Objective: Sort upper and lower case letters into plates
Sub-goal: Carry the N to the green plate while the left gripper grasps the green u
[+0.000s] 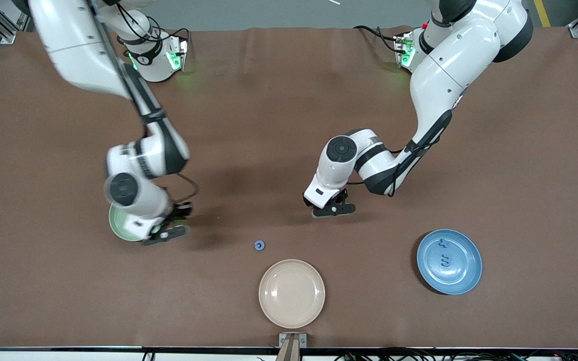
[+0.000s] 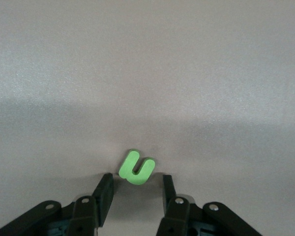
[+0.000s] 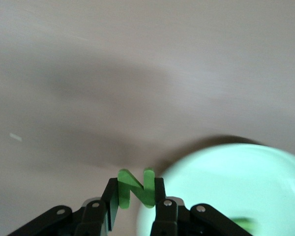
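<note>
Right gripper (image 3: 135, 192) pinching green Z (image 3: 135, 187), hanging beside mint plate (image 1: 118, 224) | left gripper (image 2: 136, 189) spread around green letter (image 2: 136, 168); blue plate (image 1: 449, 261) holding two letters; blue letter (image 1: 259, 245) waiting on table.

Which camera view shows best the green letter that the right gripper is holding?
The right wrist view: the green letter stands pinched between the right gripper fingers, beside the mint green plate. The front view shows only the right gripper at that plate, letter hidden. The left wrist view does not show it.
</note>
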`<state>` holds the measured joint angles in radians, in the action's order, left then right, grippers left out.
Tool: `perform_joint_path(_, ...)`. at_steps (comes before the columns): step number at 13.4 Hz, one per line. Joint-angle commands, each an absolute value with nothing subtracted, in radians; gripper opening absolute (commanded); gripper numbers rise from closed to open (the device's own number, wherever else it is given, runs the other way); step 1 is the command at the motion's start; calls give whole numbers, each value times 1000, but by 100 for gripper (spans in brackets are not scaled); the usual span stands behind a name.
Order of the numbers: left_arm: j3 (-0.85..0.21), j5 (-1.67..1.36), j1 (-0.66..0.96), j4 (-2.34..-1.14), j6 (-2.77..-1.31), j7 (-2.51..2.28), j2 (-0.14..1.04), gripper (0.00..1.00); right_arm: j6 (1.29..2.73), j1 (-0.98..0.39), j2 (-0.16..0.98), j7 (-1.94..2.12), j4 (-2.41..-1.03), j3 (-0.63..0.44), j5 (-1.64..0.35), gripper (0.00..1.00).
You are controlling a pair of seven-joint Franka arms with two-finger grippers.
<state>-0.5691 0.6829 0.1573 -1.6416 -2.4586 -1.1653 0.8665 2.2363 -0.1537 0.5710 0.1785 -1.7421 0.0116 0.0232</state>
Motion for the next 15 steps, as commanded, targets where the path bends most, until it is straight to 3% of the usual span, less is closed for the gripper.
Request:
perform_joint_path(1, -551, 701, 166, -1618, -2459, -1129, 882, 44, 2249, -17, 555, 358, -1817, 44, 5, 0)
perform_joint_path(4, -535, 701, 166, -1617, -2464, -1108, 882, 44, 2267, -3, 555, 414, -1879, 43, -99, 0)
perform_joint_path(9, -535, 699, 166, -1583, -2465, -1104, 897, 43, 2275, -48, 557, 411, -1896, 43, -106, 3)
perform_joint_path(10, -535, 699, 166, -1583, -2465, -1104, 897, 40, 2267, -46, 555, 411, -1890, 43, -106, 36)
perform_joint_path(11, -535, 699, 166, -1583, -2465, -1104, 897, 38, 2263, -46, 551, 411, -1885, 43, -106, 99)
perform_joint_path(13, -535, 695, 166, -1583, -2465, -1106, 896, 30, 2212, -48, 546, 399, -1818, 43, -106, 100)
perform_joint_path(15, -535, 698, 164, -1585, -2464, -1114, 887, 10, 2090, -81, 548, 268, -1719, 43, -107, 100)
